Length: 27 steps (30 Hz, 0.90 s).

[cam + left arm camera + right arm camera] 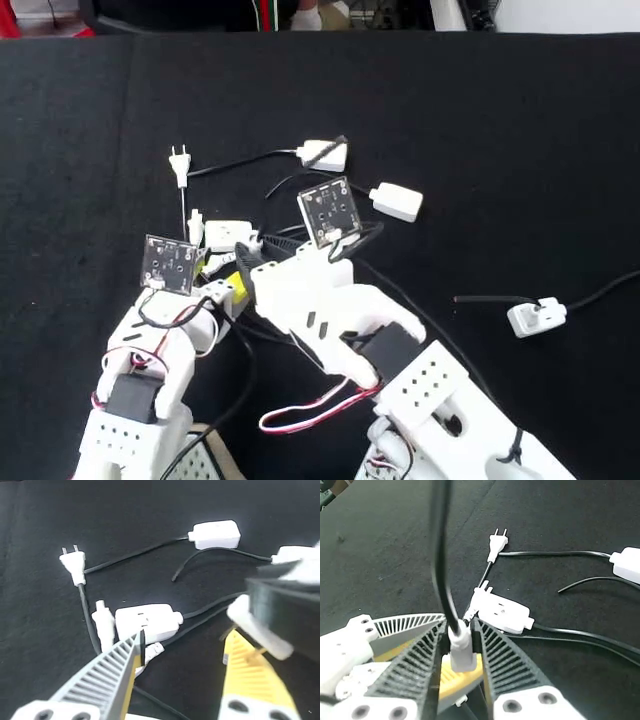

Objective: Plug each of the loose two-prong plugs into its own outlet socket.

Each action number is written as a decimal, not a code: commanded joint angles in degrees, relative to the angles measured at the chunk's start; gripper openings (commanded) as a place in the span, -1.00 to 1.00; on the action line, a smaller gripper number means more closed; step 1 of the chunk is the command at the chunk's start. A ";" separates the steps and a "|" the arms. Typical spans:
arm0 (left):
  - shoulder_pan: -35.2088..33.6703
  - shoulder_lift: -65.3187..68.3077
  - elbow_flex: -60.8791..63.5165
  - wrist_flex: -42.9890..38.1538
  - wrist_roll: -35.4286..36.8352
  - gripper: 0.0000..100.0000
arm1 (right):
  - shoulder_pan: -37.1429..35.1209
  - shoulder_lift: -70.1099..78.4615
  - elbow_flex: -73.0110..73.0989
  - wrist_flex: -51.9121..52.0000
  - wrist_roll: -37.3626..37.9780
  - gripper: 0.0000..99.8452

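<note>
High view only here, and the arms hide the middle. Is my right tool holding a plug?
Observer: Yes. The right tool is shut on a white plug, its black cable leading away.
Operator: And the left tool?
Observer: The left tool is open, nothing between its fingers.
Operator: Any socket near it?
Observer: A white outlet socket lies just past its grey finger, with two empty slots facing up.
</note>
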 commanded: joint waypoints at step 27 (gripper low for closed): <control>2.07 -0.79 -9.45 8.18 -3.16 -0.47 | -1.41 0.84 -6.11 9.23 1.58 -0.98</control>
